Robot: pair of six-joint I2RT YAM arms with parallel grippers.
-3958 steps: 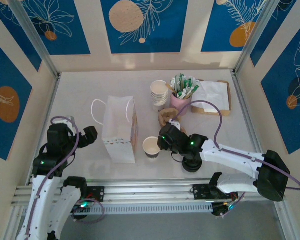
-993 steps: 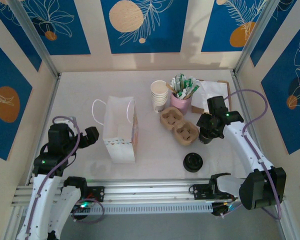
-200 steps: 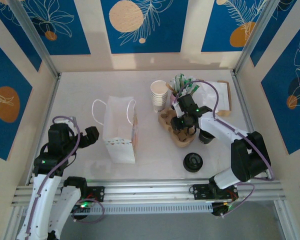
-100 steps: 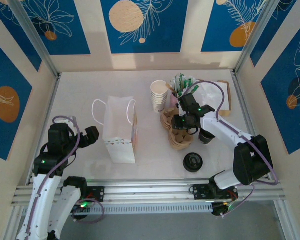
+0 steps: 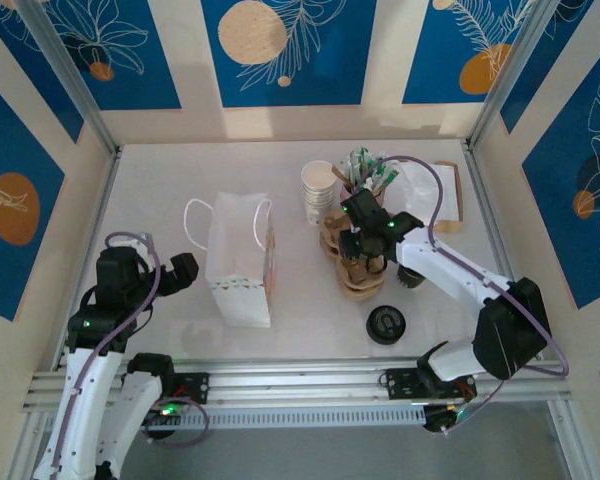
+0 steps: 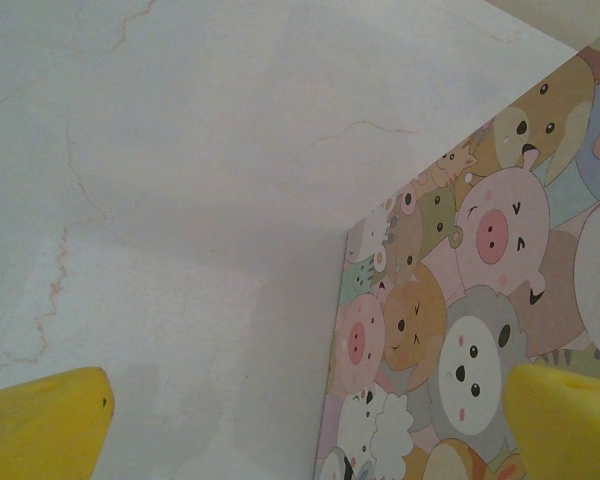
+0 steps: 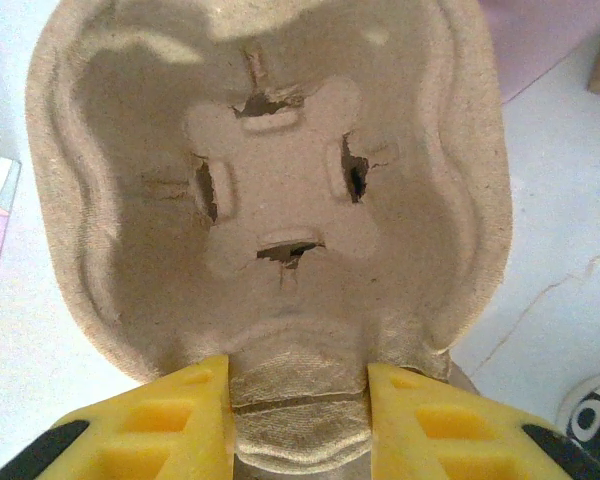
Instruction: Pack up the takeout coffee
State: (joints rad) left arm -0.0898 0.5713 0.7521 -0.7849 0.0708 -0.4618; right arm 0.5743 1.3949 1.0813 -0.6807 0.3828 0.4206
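Top external, left gripper [image 5: 172,272]: held over bare table [image 5: 160,190] left of the paper bag [image 5: 240,262], clear of it.
Top external, paper bag: stood upright, mouth open, handles towards the far side.
Top external, right gripper [image 5: 364,262]: set down on the pulp cup carrier [image 5: 350,283], right of the bag and apart from it.
Top external, surroundings: a stack of paper cups [image 5: 318,190] and a pink cup of sachets [image 5: 365,188] are found just beyond the carrier; a black lid [image 5: 386,324] is laid nearer the arms; a dark cup [image 5: 412,277] is partly hidden behind the right arm.
Left wrist, left gripper [image 6: 300,430]: yellow fingertips [image 6: 40,425] are seen at opposite edges, spread wide, nothing between them.
Left wrist, bag: a side printed with cartoon animals [image 6: 460,330] is seen at the right, stood on the marbled table.
Right wrist, right gripper [image 7: 298,420]: the jaws are clamped on the carrier's middle bridge.
Right wrist, cup carrier [image 7: 280,200]: one empty pocket with four slits is faced; whether it is lifted off the table cannot be told.
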